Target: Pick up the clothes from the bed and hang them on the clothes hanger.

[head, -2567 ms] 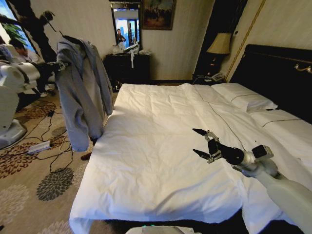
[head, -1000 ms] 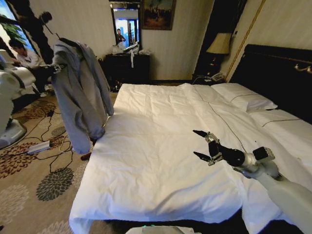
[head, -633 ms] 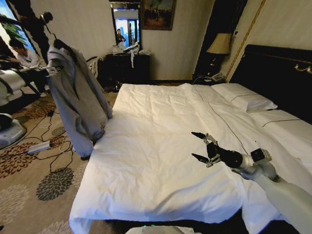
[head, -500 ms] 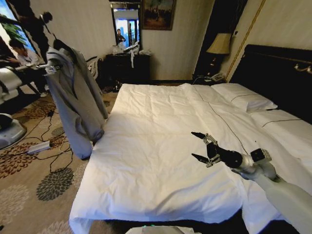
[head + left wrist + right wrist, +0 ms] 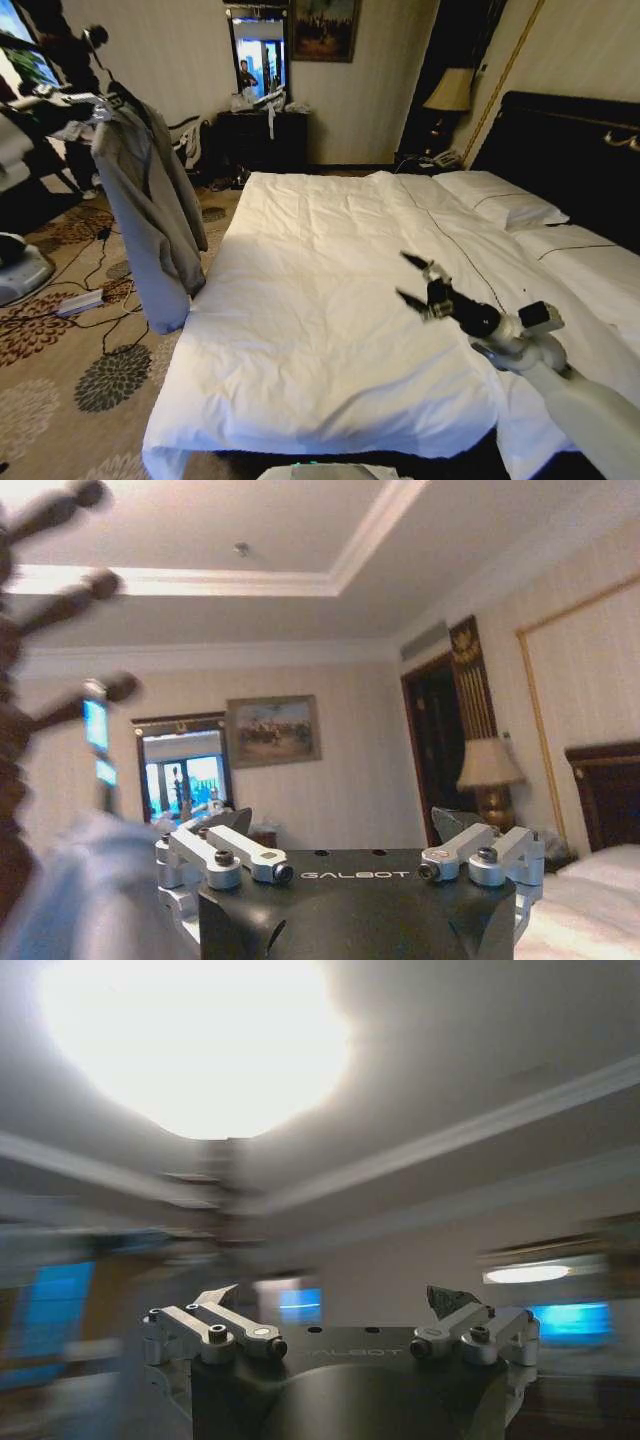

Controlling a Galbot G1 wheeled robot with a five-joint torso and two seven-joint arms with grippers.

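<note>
The right tool [image 5: 414, 280] hovers over the bed [image 5: 330, 330], fingers spread, holding nothing. The left tool [image 5: 340, 832] is also released. The shirt [image 5: 150, 215] hangs beside the bed's far left corner, clear of the duvet.

Blue-grey clothes [image 5: 150, 215], white bed [image 5: 330, 300] with black headboard, floral carpet [image 5: 70, 370].

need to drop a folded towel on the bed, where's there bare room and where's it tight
The bed is bare white duvet from the foot edge up to the pillows. Tight spots: the middle right, where the open right gripper hovers, and the floor off the bed's left side, where the clothes hang by the left gripper.
</note>
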